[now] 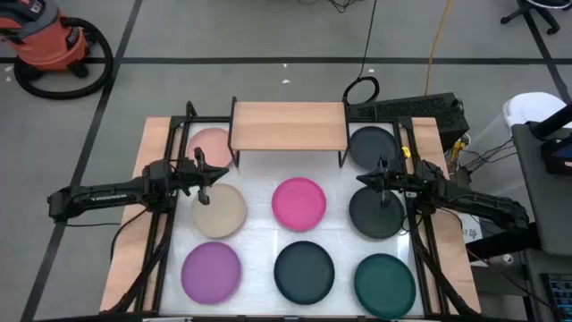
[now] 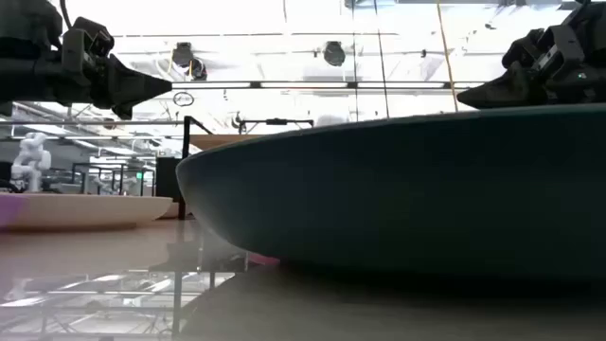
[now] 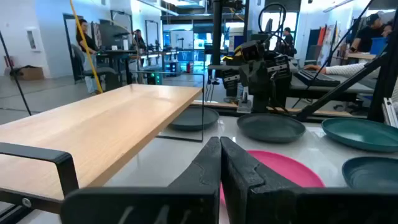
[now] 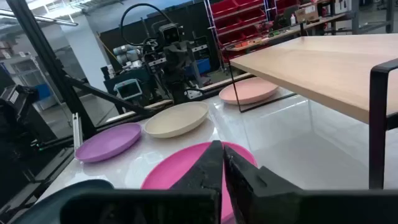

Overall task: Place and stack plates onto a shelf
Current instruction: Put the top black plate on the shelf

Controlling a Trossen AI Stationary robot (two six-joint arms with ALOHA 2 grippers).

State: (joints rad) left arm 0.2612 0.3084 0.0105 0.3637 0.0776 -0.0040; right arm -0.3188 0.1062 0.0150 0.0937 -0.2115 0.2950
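The shelf (image 1: pixel 288 125) stands at the table's far middle, its plank top bare. The plates lie flat on the white tabletop: salmon pink (image 1: pixel 210 143) partly under the shelf's left end, beige (image 1: pixel 219 210), magenta (image 1: pixel 298 203), purple (image 1: pixel 212 271), dark teal (image 1: pixel 304 271), green (image 1: pixel 384 282) and two charcoal (image 1: pixel 374 146) (image 1: pixel 376 212). My left gripper (image 1: pixel 207 183) hovers shut in the air between the salmon and beige plates. My right gripper (image 1: pixel 371 183) hovers shut over the far rim of the nearer charcoal plate. In the low view both grippers (image 2: pixel 142 87) (image 2: pixel 473 95) hang well above the plates.
Black frame rails (image 1: pixel 161 224) (image 1: pixel 418 241) run along the table's left and right sides. The shelf's thin black legs (image 1: pixel 340 152) stand beside the far plates. An orange shop vacuum (image 1: pixel 49 40) sits on the floor beyond the table. Bare white tabletop (image 1: pixel 268 174) lies before the shelf.
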